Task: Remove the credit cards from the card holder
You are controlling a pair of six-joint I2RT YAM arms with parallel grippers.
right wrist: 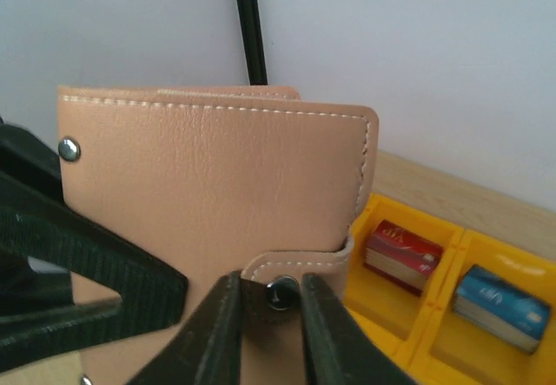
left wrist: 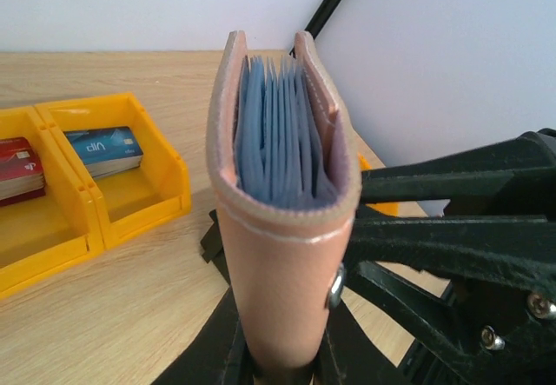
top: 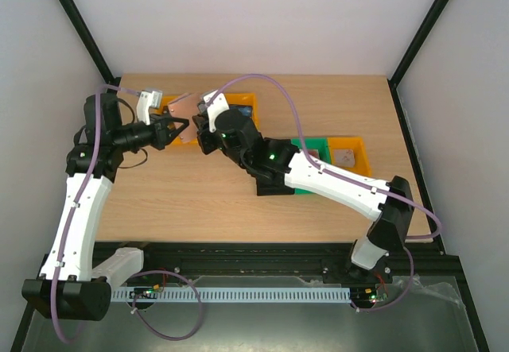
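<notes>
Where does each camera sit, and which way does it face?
Top external: above, behind the bases, looking down at the table; left gripper and right gripper meet at the card holder.
Left wrist: on left arm, facing the holder's open edge; own fingers beneath, right gripper alongside.
Right wrist: on right arm, facing the holder's closed front; own fingers flank its snap.
Wrist views share yellow bins.

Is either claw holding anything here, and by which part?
The left claw grips the card holder by the edge opposite its snap tab. The right claw straddles that tab; it is not pinching it yet.
</notes>
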